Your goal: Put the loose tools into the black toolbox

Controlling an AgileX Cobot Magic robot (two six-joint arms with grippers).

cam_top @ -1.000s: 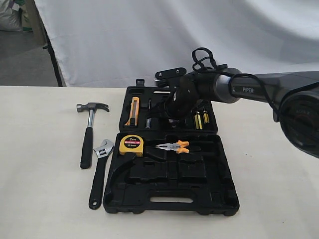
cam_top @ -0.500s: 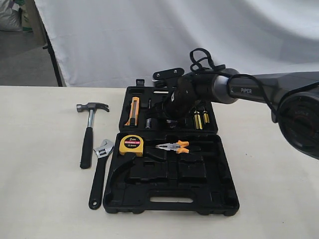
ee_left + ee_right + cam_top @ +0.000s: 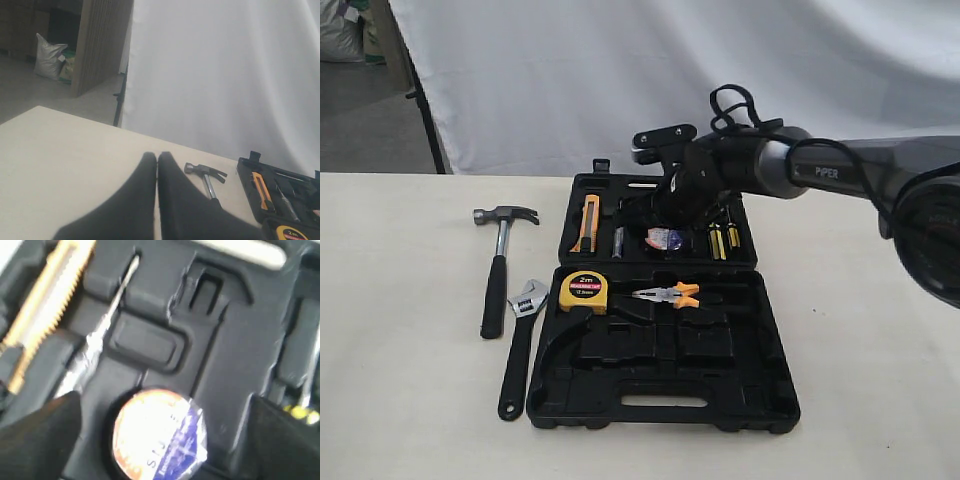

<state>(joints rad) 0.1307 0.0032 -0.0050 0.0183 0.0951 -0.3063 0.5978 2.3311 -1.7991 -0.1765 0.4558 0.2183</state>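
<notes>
The black toolbox (image 3: pixel 660 345) lies open with its two halves flat. In a round recess of its far half rests the small black tape roll (image 3: pixel 664 238), blue-white label up (image 3: pixel 160 432). My right gripper (image 3: pixel 655 212) hovers just above the roll, open, its fingers (image 3: pixel 42 437) wide apart on either side (image 3: pixel 160 450) without touching it. The claw hammer (image 3: pixel 498 265) and the adjustable wrench (image 3: pixel 520 345) lie on the table left of the case. My left gripper (image 3: pixel 157 156) is shut and empty, held over the table short of the hammer (image 3: pixel 205 172).
A yellow tape measure (image 3: pixel 583 291) and orange-handled pliers (image 3: pixel 667 294) sit in the near half. An orange utility knife (image 3: pixel 587 222), a thin metal tool (image 3: pixel 97 335) and yellow-marked bits (image 3: pixel 723 240) fill the far half. A white backdrop hangs behind the table.
My right gripper has let go of the tape roll and risen off the far half; the roll, hidden under it before, now shows in its recess. The hammer and wrench have not moved.
</notes>
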